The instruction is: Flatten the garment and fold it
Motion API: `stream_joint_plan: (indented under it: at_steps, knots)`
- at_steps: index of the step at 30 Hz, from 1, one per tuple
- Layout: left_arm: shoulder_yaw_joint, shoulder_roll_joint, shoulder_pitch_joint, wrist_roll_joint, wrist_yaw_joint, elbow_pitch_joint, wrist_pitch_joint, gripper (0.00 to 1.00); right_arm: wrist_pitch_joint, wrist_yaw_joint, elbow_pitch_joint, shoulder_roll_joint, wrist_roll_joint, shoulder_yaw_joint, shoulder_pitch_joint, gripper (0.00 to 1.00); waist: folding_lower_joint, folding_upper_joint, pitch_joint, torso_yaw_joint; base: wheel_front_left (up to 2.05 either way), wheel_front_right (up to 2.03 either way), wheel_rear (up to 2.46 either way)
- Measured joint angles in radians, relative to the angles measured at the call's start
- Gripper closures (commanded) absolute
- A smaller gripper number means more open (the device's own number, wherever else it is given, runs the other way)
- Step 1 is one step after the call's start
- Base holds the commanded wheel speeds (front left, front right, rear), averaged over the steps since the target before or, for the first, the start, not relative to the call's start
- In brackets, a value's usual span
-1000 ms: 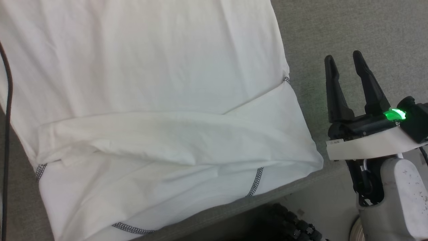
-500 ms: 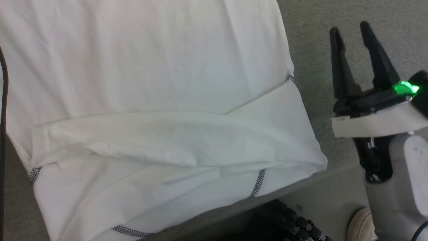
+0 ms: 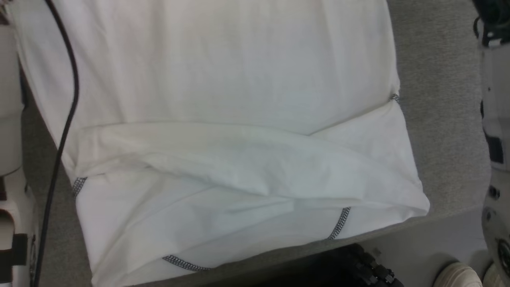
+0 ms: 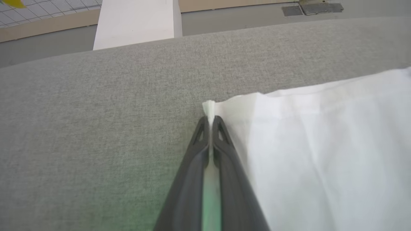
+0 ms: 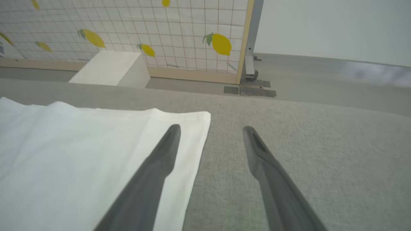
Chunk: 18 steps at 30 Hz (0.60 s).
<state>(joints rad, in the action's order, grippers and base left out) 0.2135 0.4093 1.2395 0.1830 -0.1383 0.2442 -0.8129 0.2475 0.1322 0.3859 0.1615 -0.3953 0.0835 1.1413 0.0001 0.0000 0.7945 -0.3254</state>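
Observation:
The garment [image 3: 223,91], a white shirt with dark zigzag stitching, lies spread over the grey table, its near part folded into a thick ridge. In the left wrist view my left gripper [image 4: 210,120] is shut on a far corner of the garment [image 4: 321,144], a pinch of white cloth poking up between the fingertips. In the right wrist view my right gripper [image 5: 210,130] hangs open above the garment's other far corner [image 5: 96,134]; one finger is over the cloth's edge, the other over bare table.
A grey cloth table [image 3: 438,99] carries the shirt; its near edge runs along the bottom of the head view. A black cable [image 3: 71,79] crosses the shirt's left side. A white box [image 5: 109,69] stands on the floor beyond the table. A person's shoe [image 3: 458,277] shows below.
The head view has shifted, so the shirt sits further right. My right gripper has moved forward out of the head view. My left gripper has shut on the shirt's corner.

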Motion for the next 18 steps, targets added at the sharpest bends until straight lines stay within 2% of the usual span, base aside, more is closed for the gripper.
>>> stream_joint_plan:
  at_steps: [3, 9, 17, 18]
  knots:
    - [0.034, -0.04, 0.023, 0.006, 0.024, 0.01, 0.047, 1.0, 0.07, 0.0, 0.128, 0.001, 0.046, -0.033, 0.099, 0.0, 0.0, 0.0, 0.01, 0.04, 0.0, 0.0, 0.0]
    - [0.072, -0.095, 0.051, 0.028, 0.043, 0.019, 0.104, 1.0, 0.167, 0.0, 0.303, 0.023, 0.148, -0.108, 0.233, 0.0, 0.0, 0.0, 0.027, 0.121, 0.0, 0.0, 0.0]
    - [0.096, -0.127, 0.057, 0.039, 0.058, 0.006, 0.15, 1.0, 0.288, 0.0, 0.411, 0.046, 0.272, -0.177, 0.34, 0.0, -0.0001, 0.0, 0.057, 0.215, 0.0, 0.0, 0.0]
    - [0.097, -0.127, 0.057, 0.04, 0.059, 0.004, 0.152, 1.0, 0.311, 0.0, 0.419, 0.047, 0.285, -0.181, 0.348, 0.08, -0.0001, 0.0, 0.061, 0.225, 0.0, 0.0, 0.0]
